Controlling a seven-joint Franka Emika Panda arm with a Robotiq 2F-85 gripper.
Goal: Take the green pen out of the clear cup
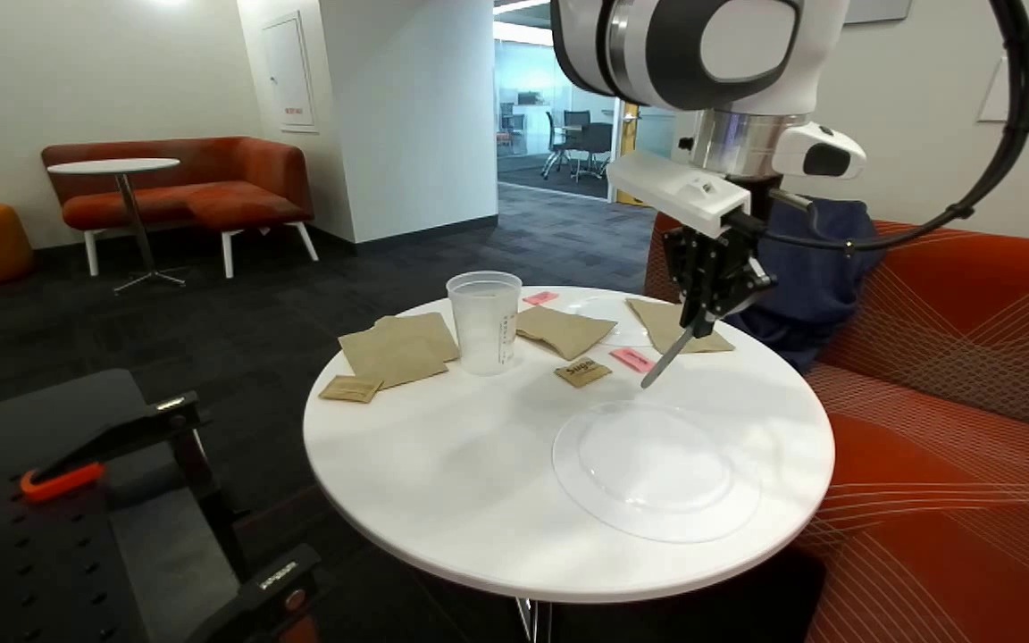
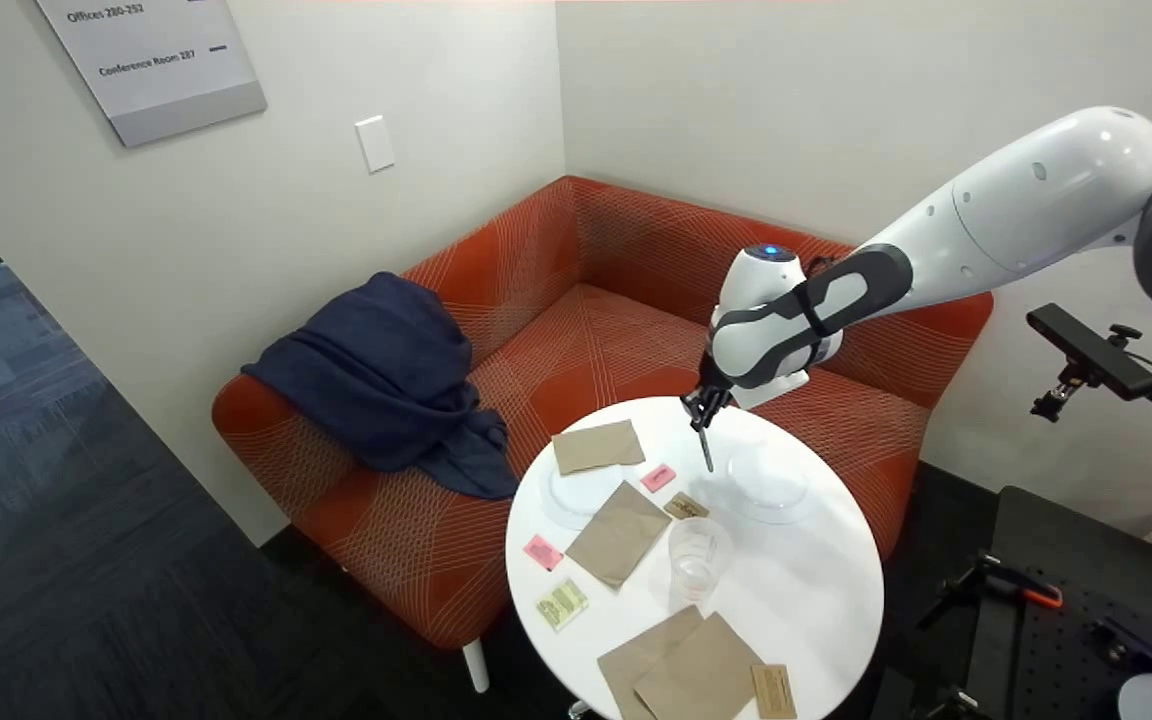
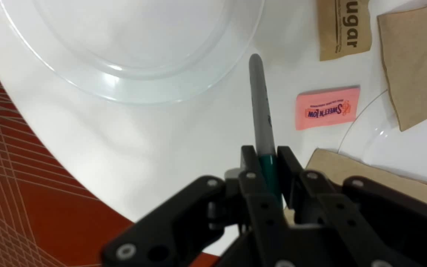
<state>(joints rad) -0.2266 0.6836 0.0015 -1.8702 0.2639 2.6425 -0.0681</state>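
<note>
Black two-finger gripper squeezes thin, straight, green-and-grey pen by its green part. Long grey part pokes out beyond grip, slanting down over round white table. See-through plastic cup stands upright, apart from pen.

The tool hides the upper end of the green pen, whose marking is too small to read. In an exterior view, napkins partly cover a plate by the left edge of the worktop, whose near edge is cut off
</note>
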